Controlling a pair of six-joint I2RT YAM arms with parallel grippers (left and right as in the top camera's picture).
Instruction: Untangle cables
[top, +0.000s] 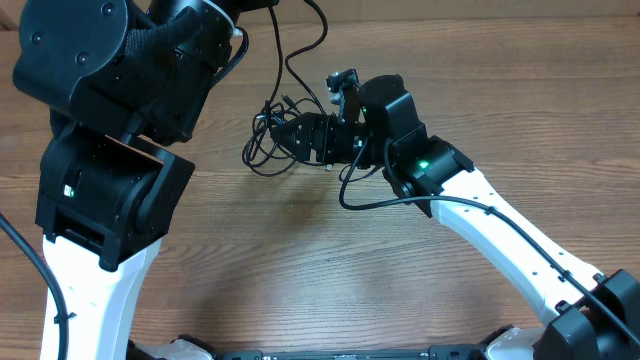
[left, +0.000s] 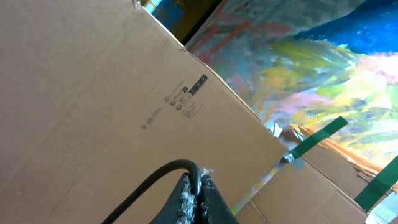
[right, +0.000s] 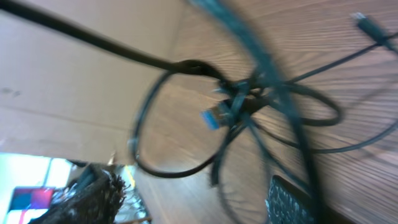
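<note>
Jaws of left gripper (left: 198, 190) clenched on one strand of cables (top: 272, 130), raised to draw it free; knot near table (top: 300, 260) far edge; right gripper (top: 297, 138) at knot, presumably anchoring; jaws part open.

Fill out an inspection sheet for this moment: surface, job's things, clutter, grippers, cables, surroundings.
Surface: wood-grain table.
Job's things: cables knotted mid-table, with loose loops around the knot; one strand rises toward the left arm.
Clutter: nothing seen.
Grippers: left gripper held high, shut on a strand; right gripper open at the knot.
Cables: arm wire loops beside the right arm.
Surroundings: box, painted sheet, green tape.
</note>
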